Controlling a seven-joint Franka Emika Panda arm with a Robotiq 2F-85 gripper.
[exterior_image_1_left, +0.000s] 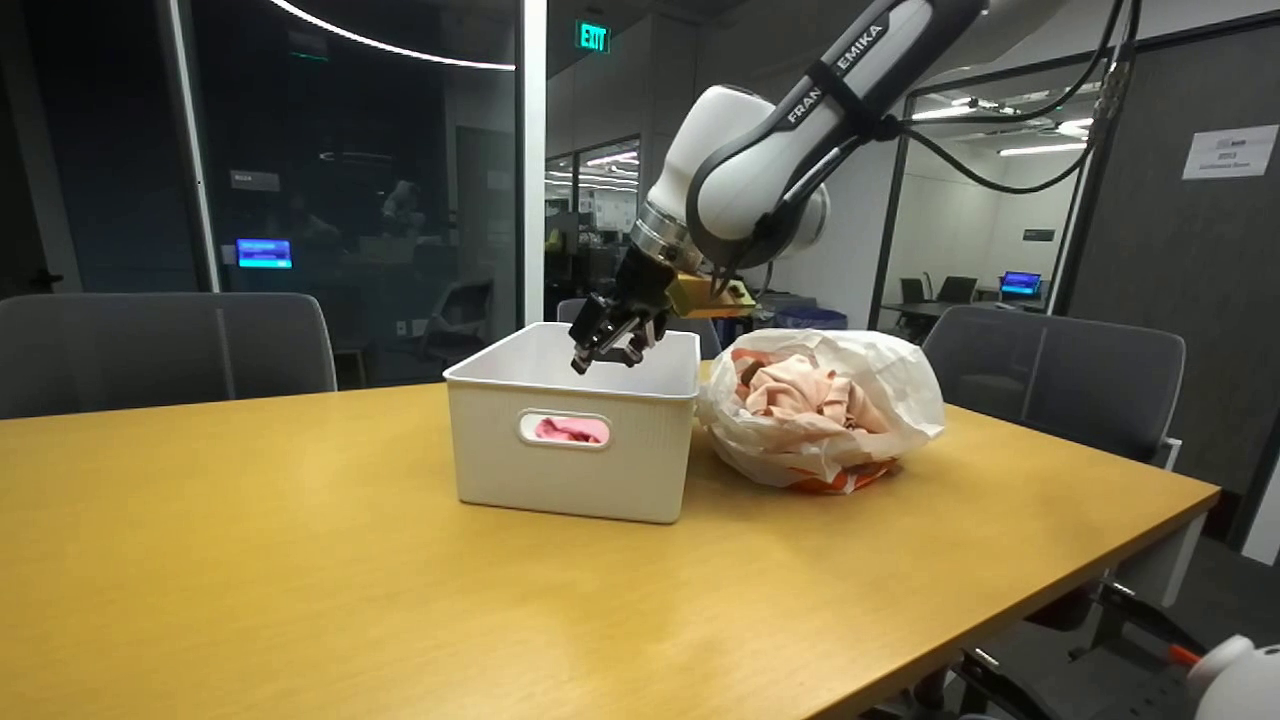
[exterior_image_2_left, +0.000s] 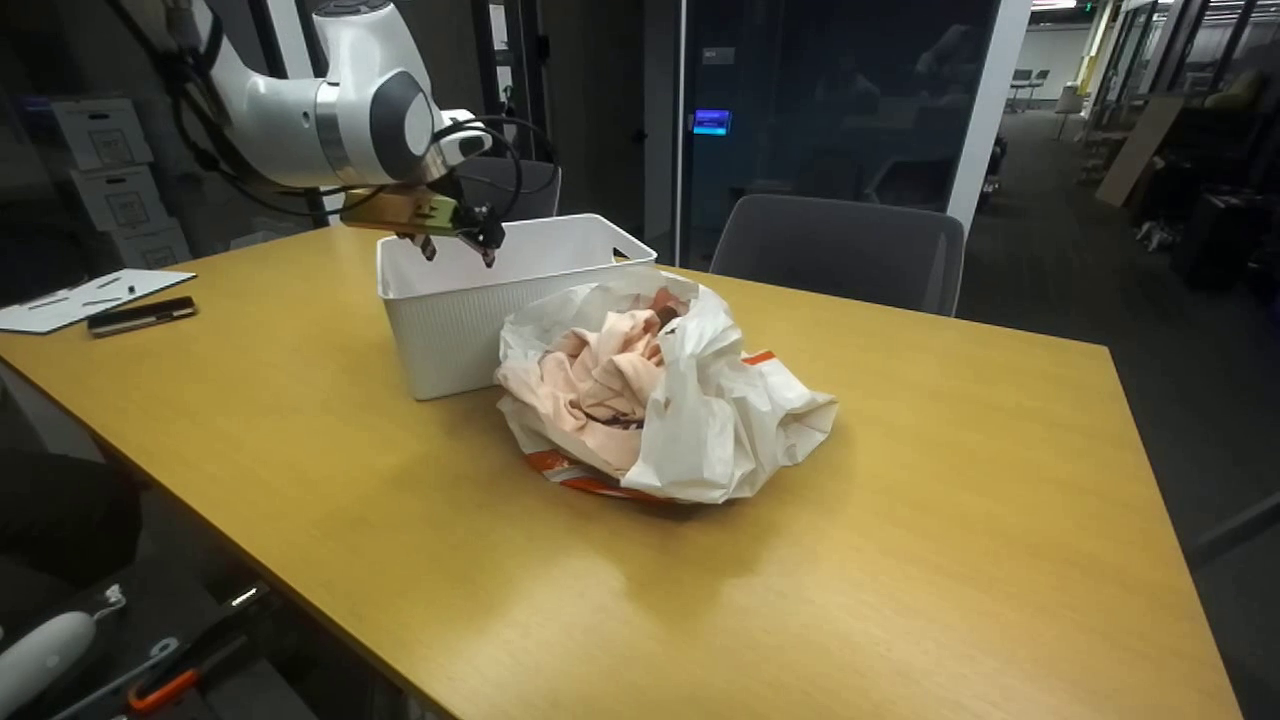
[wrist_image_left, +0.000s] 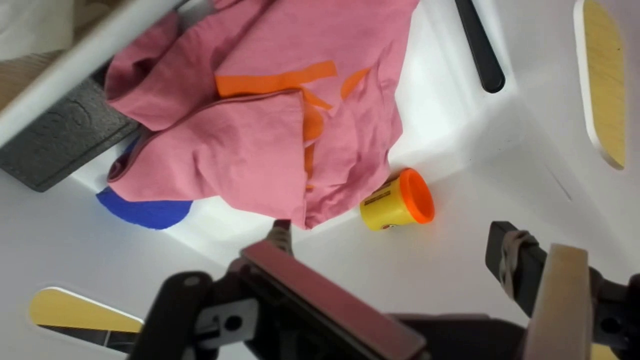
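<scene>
My gripper (wrist_image_left: 391, 231) stands open, its fingers wide apart with nothing between them. In both exterior views the gripper (exterior_image_1_left: 606, 358) hangs tilted over the white bin (exterior_image_1_left: 570, 475), fingertips around the height of its rim. Inside the bin, the wrist view shows a crumpled pink cloth (wrist_image_left: 240, 155) with orange print. A yellow tub (wrist_image_left: 386, 209) with an orange lid lies on its side against the cloth, nearest the fingers. Also in there are a black handle-like piece (wrist_image_left: 480, 47), a dark grey block (wrist_image_left: 60, 137) and a blue item (wrist_image_left: 145, 210) partly under the cloth.
Beside the bin stands a crumpled white plastic bag (exterior_image_2_left: 720, 430) holding peach cloth (exterior_image_2_left: 600, 370). On the wooden table (exterior_image_2_left: 900, 560) lie a white sheet (exterior_image_2_left: 60, 308) and a dark slim object (exterior_image_2_left: 142, 316) near the edge. Office chairs (exterior_image_1_left: 1050, 390) surround the table.
</scene>
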